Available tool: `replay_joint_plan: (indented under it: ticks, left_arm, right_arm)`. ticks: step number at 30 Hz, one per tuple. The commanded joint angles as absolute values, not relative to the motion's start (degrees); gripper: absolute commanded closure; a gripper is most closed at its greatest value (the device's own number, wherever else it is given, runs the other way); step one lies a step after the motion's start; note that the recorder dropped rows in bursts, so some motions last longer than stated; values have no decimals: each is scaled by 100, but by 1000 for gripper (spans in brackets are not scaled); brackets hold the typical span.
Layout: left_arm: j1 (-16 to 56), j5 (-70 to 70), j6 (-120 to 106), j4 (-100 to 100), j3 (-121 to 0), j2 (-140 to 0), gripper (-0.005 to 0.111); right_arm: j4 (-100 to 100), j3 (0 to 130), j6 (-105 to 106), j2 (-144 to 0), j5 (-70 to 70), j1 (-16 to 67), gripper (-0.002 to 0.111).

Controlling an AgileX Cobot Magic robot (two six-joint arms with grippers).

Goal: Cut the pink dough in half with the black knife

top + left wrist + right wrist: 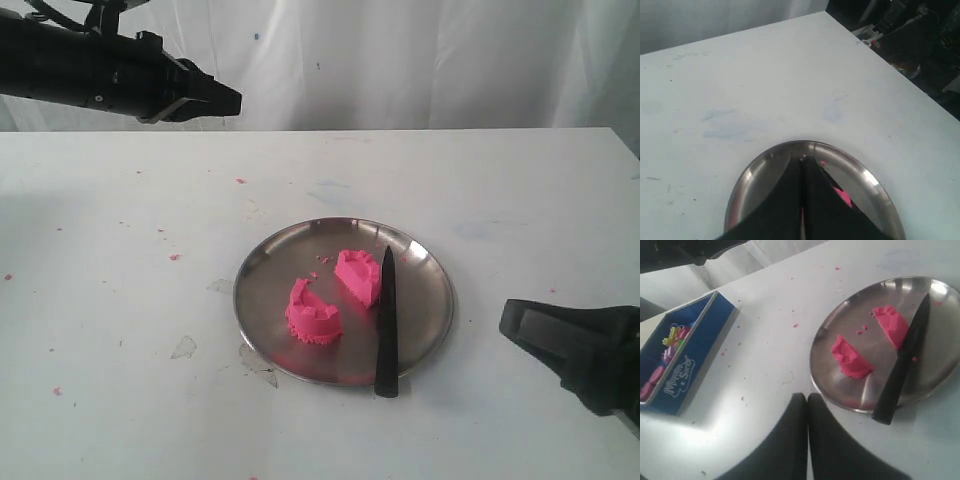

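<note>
1. The dough (313, 315) lies in two separate chunks on the plate (270, 262), so the cut looks done with nothing left.
2. The knife (386, 325) rests just beside the right chunk, its handle over the rim, with nothing holding it.
3. The right gripper (510, 318) hovers high, off the plate's right, fingers pressed together and empty.
4. The left gripper (232, 100) hangs high at the far left. Its fingers seem pressed together too, and empty.

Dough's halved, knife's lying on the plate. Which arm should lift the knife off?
Right, probably. The slim black knife has its handle overhanging the rim of the round steel plate, nearest the right gripper; the left gripper hangs far off beyond the plate.
</note>
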State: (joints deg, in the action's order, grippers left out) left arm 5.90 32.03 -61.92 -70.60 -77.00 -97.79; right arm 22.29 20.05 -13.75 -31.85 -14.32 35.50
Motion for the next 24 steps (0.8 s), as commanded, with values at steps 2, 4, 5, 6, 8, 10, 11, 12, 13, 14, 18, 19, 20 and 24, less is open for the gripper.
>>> replay_joint_plan:
  ticks: [2,4,5,6,8,10,11,12,13,14,18,19,20,24]
  left_arm:
    - [581,2854,-6190,-7145,-7670,-9708,107]
    - [581,2682,-6190,-7145,-7670,-9708,107]
    - [581,2622,-6190,-7145,-7670,-9708,107]
    - [581,2572,-6190,-7145,-7670,-9708,107]
    - [581,2393,-6190,-7145,-7670,-9708,107]
    - [581,2295,-6190,-7145,-7670,-9708,107]
    - [581,2253,-6190,-7145,-7670,-9708,107]
    - [581,2187,-6190,-7145,-7670,-9708,107]
    - [581,2153,-6190,-7145,-7670,-9708,107]
    - [581,2141,-6190,-7145,-7670,-9708,107]
    - [581,2098,-6190,-7145,-7670,-9708,107]
    - [581,2098,-6190,-7145,-7670,-9708,107]
    - [581,2098,-6190,-7145,-7670,-9708,107]
    - [581,2098,-6190,-7145,-7670,-9708,107]
  right_arm:
    - [3274,1985,-762,-3150,-1578,3776,108]
    - [3422,1985,-531,-3150,-1633,3914,108]
    - [3472,1985,-463,-3150,-1645,3963,108]
    - [3509,1985,-463,-3150,-1645,4015,108]
    - [3552,1985,-476,-3150,-1645,4057,108]
    - [3636,1985,-476,-3150,-1645,4057,108]
    - [3636,1985,-476,-3150,-1645,4057,108]
    - [3636,1985,-476,-3150,-1645,4057,108]
    - [3636,1985,-476,-3150,-1645,4057,108]
    - [3626,1985,-476,-3150,-1645,4057,108]
    - [3626,1985,-476,-3150,-1645,4057,108]
    - [3626,1985,-476,-3150,-1645,4057,108]
    - [3626,1985,-476,-3150,-1645,4057,108]
    - [3263,1985,-393,-3150,-1253,4057,108]
